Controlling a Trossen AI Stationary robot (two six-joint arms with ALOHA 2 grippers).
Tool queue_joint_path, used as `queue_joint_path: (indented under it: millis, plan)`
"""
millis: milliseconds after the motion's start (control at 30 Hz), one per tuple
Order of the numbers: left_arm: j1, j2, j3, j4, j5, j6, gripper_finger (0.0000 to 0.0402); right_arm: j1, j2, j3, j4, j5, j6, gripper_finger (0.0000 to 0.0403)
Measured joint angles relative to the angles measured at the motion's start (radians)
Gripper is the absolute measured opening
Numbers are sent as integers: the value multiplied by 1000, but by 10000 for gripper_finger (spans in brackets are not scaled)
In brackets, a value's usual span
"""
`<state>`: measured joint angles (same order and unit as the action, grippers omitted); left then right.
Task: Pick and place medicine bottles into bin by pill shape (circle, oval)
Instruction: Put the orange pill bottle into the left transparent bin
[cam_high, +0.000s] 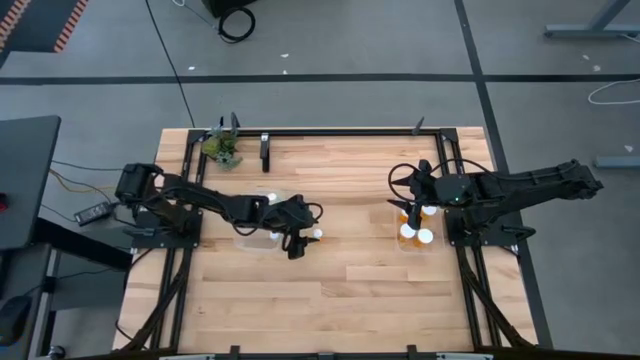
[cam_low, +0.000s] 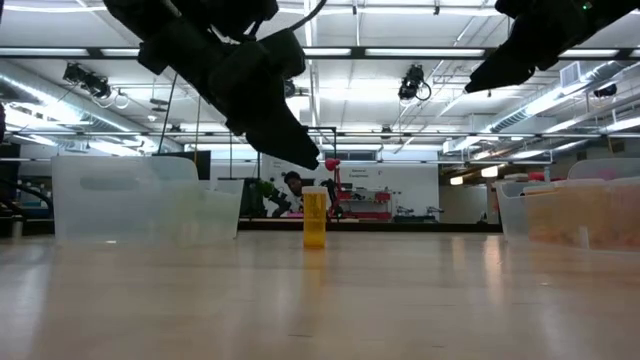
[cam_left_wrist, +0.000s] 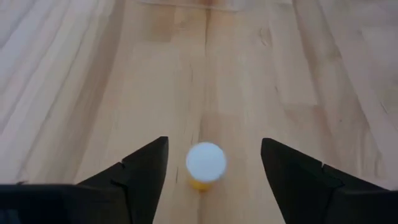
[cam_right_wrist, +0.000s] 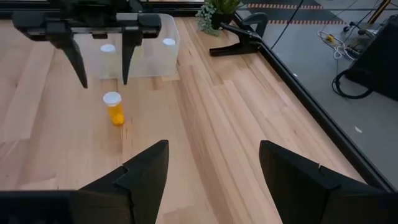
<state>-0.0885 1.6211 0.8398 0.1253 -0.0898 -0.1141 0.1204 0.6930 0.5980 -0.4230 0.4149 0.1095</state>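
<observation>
Seen from overhead, a wooden table (cam_high: 330, 290) fills the middle of the frame, with a dark robot arm reaching in from each side. Just left of centre, the left gripper (cam_high: 297, 243) hangs above the boards with its fingers spread wide and empty. A single medicine bottle (cam_high: 316, 235), amber with a white cap, stands upright on the wood just to the right of those fingers in this frame. Immediately left of the gripper sits a clear plastic bin (cam_high: 262, 235), partly hidden under the arm.

From the left wrist camera, the bottle (cam_left_wrist: 206, 165) appears low in the centre of the frame, cap facing up, sitting in the gap between the two dark fingers (cam_left_wrist: 140, 171) without touching either one.

At table level, the bottle (cam_low: 314, 217) stands alone at mid-frame, and the left gripper (cam_low: 290, 140) hovers above it and slightly to the left, clear of the cap. The clear bin (cam_low: 140, 200) is at the left edge.

At centre right of the overhead frame, the right gripper (cam_high: 412, 196) hangs over a second clear bin (cam_high: 402, 245) holding several white-capped bottles. Its wrist camera shows its fingers (cam_right_wrist: 146, 171) wide apart, holding nothing. The lone bottle (cam_right_wrist: 114, 107) shows in the left half of that frame, and above it are the left gripper (cam_right_wrist: 99, 68) and the far bin (cam_right_wrist: 165, 50), with two white caps inside.
</observation>
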Motion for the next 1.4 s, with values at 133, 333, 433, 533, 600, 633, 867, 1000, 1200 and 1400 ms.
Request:
queue_joint_path:
  millis: [133, 333, 433, 533, 600, 633, 867, 1000, 1200, 1400]
  plan:
    - [1, 32, 0, 24, 8, 23, 268, 0, 0, 0, 2, 0, 0, 258]
    - [-1, 91, 0, 63, -1, 109, 253, 0, 0, 0, 4, 0, 1, 258]
    - [-1, 120, 0, 90, -7, 126, 247, 0, 0, 0, 4, 0, 2, 258]
    - [-1, 144, 0, 104, -7, 126, 242, 0, 0, 0, 4, 0, 3, 258]
    - [-1, 148, 0, 99, -7, 126, 236, 0, 0, 1, 4, 0, 3, 258]
    - [-1, 148, 0, 102, -7, 126, 233, 0, 0, 1, 4, 0, 3, 258]
    - [-1, 148, 0, 109, -15, 121, 191, 0, 0, 1, 4, 0, 3, 258]
    - [-1, 148, 0, 109, -14, 119, 161, 0, 0, 1, 4, 0, 5, 258]
    - [-1, 146, 0, 109, -15, 103, 127, 0, 0, 1, 4, 0, 6, 258]
    - [0, 111, 0, 102, -14, 73, 135, 0, 0, 1, 4, 0, 7, 258]
